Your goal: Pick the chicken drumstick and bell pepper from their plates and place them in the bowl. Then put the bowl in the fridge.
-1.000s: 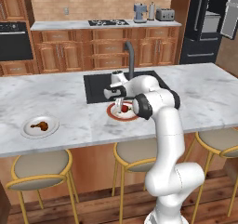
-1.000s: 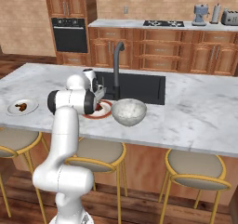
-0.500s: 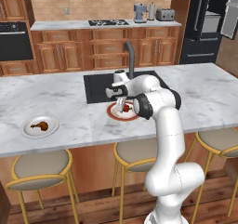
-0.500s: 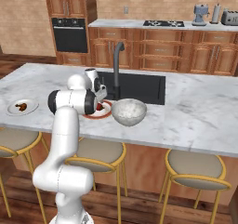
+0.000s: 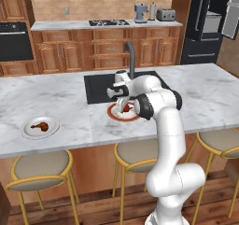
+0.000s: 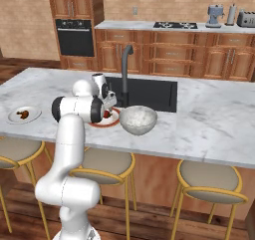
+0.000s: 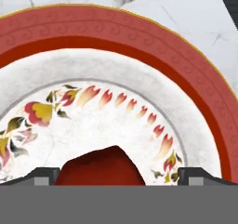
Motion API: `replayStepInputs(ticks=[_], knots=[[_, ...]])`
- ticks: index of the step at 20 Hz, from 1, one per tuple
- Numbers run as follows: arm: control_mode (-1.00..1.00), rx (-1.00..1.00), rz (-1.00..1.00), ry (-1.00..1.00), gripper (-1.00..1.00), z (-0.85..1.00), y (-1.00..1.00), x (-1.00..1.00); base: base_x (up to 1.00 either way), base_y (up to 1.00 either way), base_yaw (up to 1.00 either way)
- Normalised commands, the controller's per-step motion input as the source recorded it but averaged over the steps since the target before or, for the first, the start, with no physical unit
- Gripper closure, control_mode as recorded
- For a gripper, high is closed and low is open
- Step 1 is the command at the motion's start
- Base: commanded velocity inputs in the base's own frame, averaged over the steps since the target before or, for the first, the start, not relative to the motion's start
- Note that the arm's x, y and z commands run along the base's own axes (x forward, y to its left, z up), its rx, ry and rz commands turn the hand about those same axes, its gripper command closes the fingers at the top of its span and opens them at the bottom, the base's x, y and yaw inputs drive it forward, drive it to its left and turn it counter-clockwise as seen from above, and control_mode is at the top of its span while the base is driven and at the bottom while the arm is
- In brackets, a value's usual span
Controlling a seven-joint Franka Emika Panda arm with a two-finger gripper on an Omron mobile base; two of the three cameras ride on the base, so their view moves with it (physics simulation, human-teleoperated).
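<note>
Low as earlier, spread fingers (image 7: 119, 175) straddle the rounded glossy bell pepper (image 7: 102, 167) on its floral red-rimmed plate (image 7: 186, 83).

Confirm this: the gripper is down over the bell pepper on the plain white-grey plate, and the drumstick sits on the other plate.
Wrong plate. The hand view shows the bell pepper between the gripper fingertips on the red-rimmed plate; the chicken drumstick lies on the plain plate.

Marble island (image 5: 56, 95) with black sink (image 5: 100, 86), gold stools (image 5: 39, 170) near, wood cabinets (image 5: 107, 46) and wall oven (image 5: 15, 41) far.
</note>
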Motion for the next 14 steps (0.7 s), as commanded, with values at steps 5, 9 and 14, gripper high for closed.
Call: replayStepInputs(ticks=[5,9,14], knots=[[-1.0,0.0,-0.08,0.0,-1.0,-0.07,-0.01,0.0,0.0,0.0,0.0],[-1.0,0.0,0.0,0.0,1.0,-0.13,0.0,0.0,0.0,0.0,0.0],[-1.0,0.0,0.0,0.0,1.0,-0.08,0.0,-0.02,0.0,0.0,0.0]])
